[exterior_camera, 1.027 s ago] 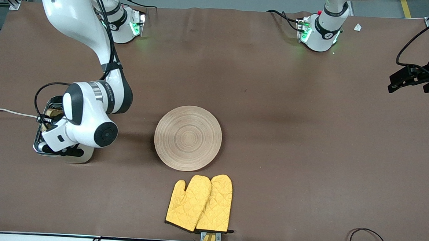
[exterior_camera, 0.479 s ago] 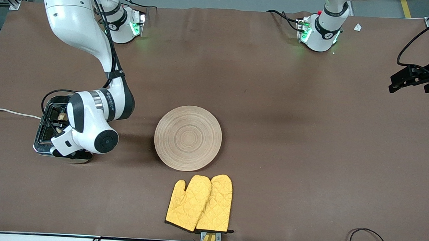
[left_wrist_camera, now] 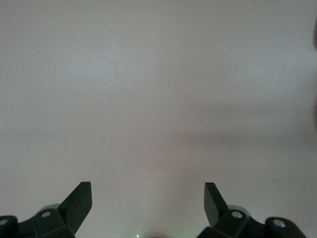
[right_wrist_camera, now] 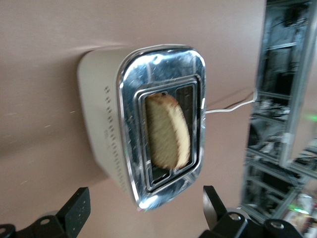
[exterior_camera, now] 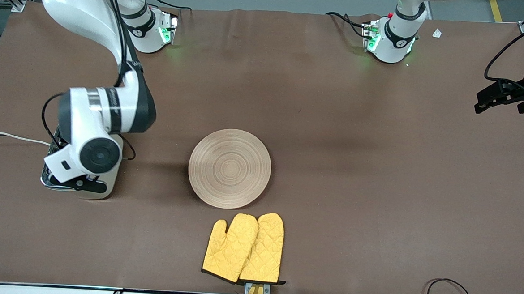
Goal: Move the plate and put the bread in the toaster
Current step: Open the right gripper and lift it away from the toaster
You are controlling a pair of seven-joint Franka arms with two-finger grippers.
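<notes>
The toaster point(right_wrist_camera: 106, 124) stands at the right arm's end of the table; its chrome top faces the right wrist camera. The bread point(right_wrist_camera: 166, 131) stands in one of its slots, its upper edge showing. My right gripper point(right_wrist_camera: 143, 208) is open and empty, up in the air over the toaster. In the front view the right wrist covers most of the toaster point(exterior_camera: 103, 191). The plate point(exterior_camera: 229, 167) lies bare on the middle of the table. My left gripper point(left_wrist_camera: 148, 198) is open and empty over bare table at the left arm's end point(exterior_camera: 480, 101), waiting.
Two yellow oven mitts point(exterior_camera: 243, 247) lie nearer to the front camera than the plate, close to the table edge. The toaster's white cord point(exterior_camera: 7, 135) runs off the table's end. Cables lie along the front edge point(exterior_camera: 447, 291).
My right gripper has opened and its wrist has swung over the toaster, leaving the bread in a slot. The left arm and plate have not moved.
</notes>
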